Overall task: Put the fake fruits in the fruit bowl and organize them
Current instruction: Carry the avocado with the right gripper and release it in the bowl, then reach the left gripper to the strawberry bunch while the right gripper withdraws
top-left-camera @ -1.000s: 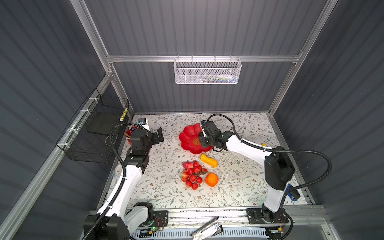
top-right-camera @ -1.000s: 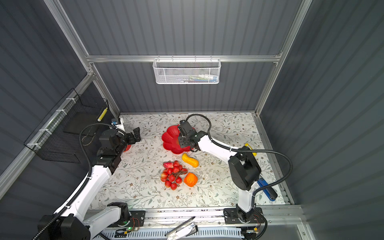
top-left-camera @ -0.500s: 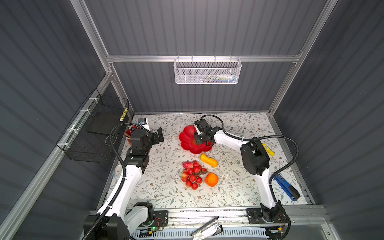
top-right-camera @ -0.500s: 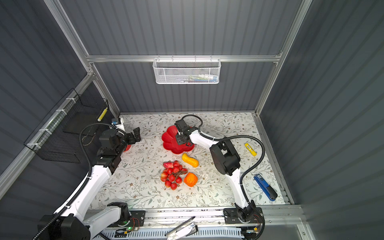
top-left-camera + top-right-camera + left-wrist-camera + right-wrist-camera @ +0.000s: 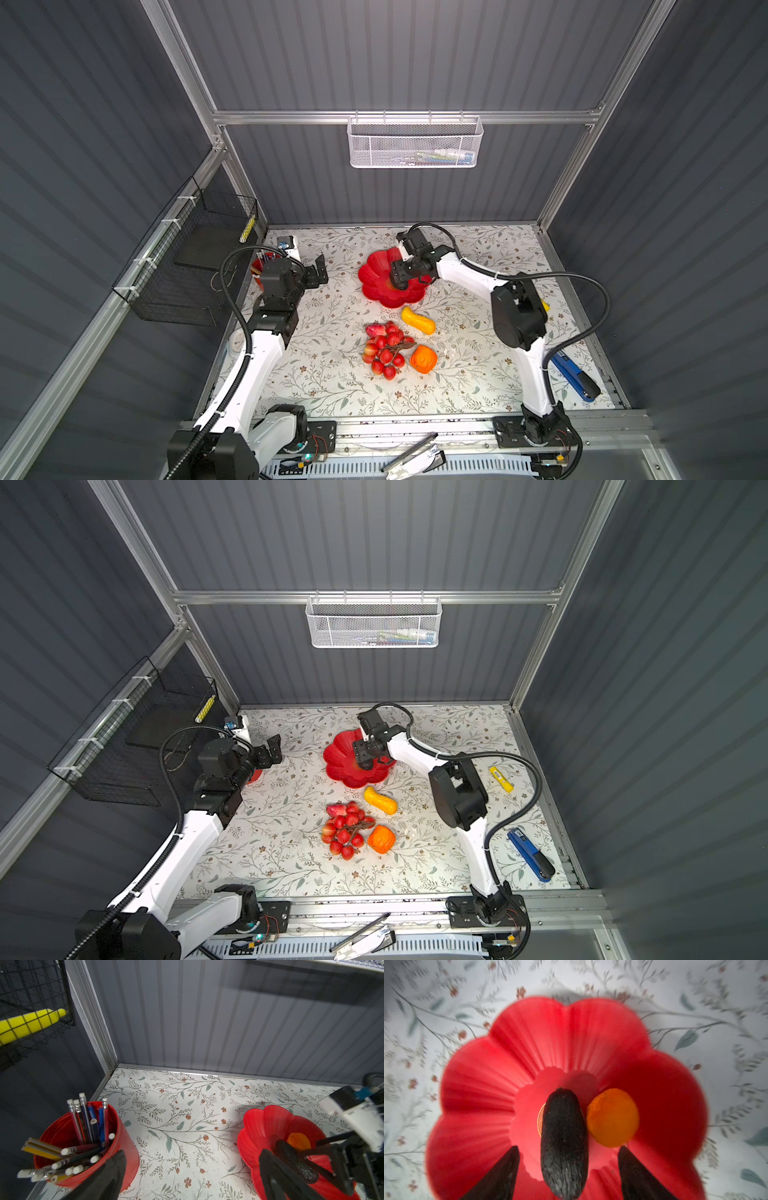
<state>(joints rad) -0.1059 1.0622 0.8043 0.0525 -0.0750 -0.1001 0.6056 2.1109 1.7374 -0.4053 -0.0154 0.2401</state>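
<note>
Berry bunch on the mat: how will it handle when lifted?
Likely floppy: the bunch of red berries is many balls on thin dark stems, so it may sag from one grip. Probably light, glossy plastic by looks. Pushed, it may splay.

Grey-walled booth, seen from my top cameras

In both top views I look down into dark grey ribbed wall panels [image 5: 415, 62] held in an aluminium frame [image 5: 291, 117]; a white mesh basket [image 5: 415, 143] hangs from that frame at upper centre, a black wire basket [image 5: 187, 266] sits mid left, and a pale floral-print tabletop [image 5: 332, 386] fills the lower middle, evenly lit.
</note>
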